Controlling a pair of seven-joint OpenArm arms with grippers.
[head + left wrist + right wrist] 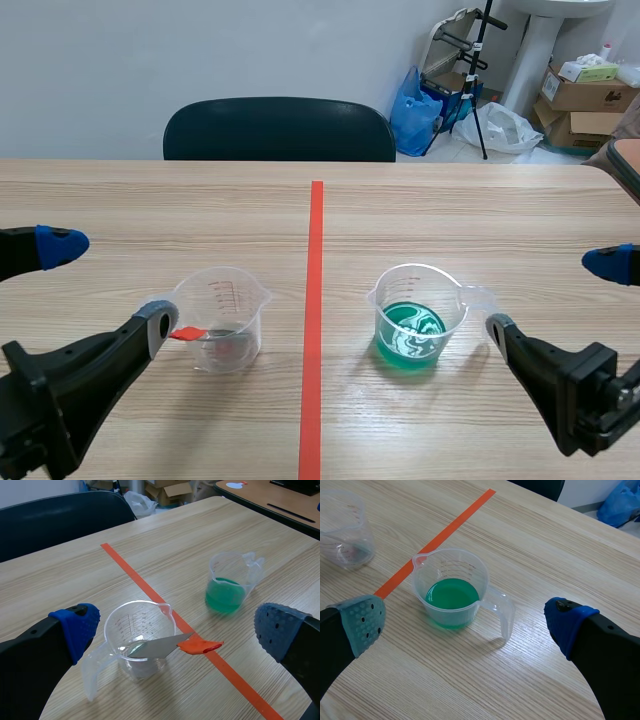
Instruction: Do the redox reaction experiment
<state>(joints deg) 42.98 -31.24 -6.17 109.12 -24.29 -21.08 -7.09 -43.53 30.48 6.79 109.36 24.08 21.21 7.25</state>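
Here: wooden table (450, 210), tape line (316, 230), dark chair (278, 130) behind; left tool (177, 630), right tool (465, 622) spread, empty

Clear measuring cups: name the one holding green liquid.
The clear plastic cup right of the orange-red tape line; the left cup holds a grey orange-tipped strip.

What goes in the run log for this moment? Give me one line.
left pincer open, clear cup ahead | metal strip resting in clear cup, orange end over rim | right pincer open, green-liquid cup ahead
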